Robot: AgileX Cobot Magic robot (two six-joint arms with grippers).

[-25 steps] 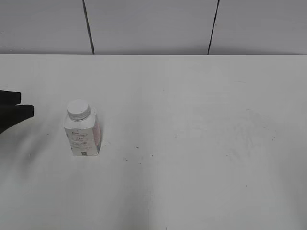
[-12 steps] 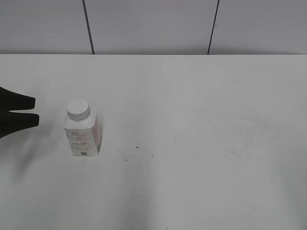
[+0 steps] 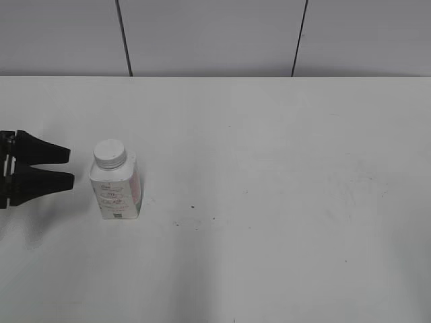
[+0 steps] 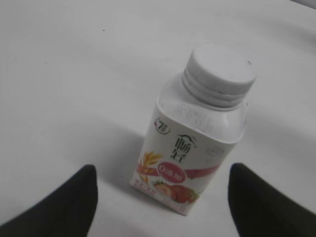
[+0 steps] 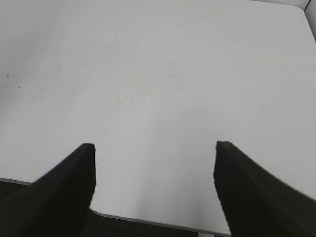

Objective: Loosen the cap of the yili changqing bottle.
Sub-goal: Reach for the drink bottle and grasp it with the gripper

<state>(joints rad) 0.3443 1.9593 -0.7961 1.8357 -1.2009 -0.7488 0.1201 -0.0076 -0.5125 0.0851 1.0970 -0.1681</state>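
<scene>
The approach is underway: the black left gripper (image 3: 70, 167), jaws spread wide (like the idle right gripper (image 5: 154, 185)), nears at nine o'clock the upright small white squarish plastic bottle (image 3: 116, 186), whose body, below the ribbed white screw cap (image 3: 110, 153), wants steadying first.

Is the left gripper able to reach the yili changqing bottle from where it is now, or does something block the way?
Probably yes. The left gripper is open and points at the yili changqing bottle, which stands upright just to its right. Only bare table lies between them, and they do not touch yet.
</scene>
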